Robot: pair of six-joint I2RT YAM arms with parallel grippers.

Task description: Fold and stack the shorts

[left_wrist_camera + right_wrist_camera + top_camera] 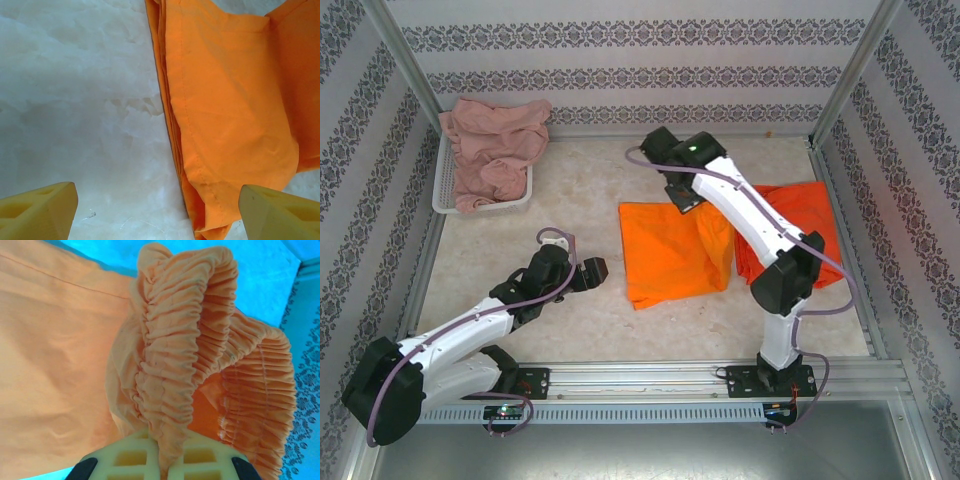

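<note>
Far left: white basket (pixel 442 200), pink shorts (pixel 495 150) heaped in it. On worktop (pixel 580 190) centre: orange shorts (pixel 670 255), folded flat, waistband at right end, legs toward the left. Right jaws clamped on that gathered waistband. Right arm (pixel 760 225) crosses red-orange shorts (pixel 807 222) alongside. Left jaws apart, near the orange shorts' left edge

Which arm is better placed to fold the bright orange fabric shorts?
Right, probably: the right gripper is shut on the gathered waistband of the bright orange shorts, while the left gripper hangs open beside their edge.
</note>
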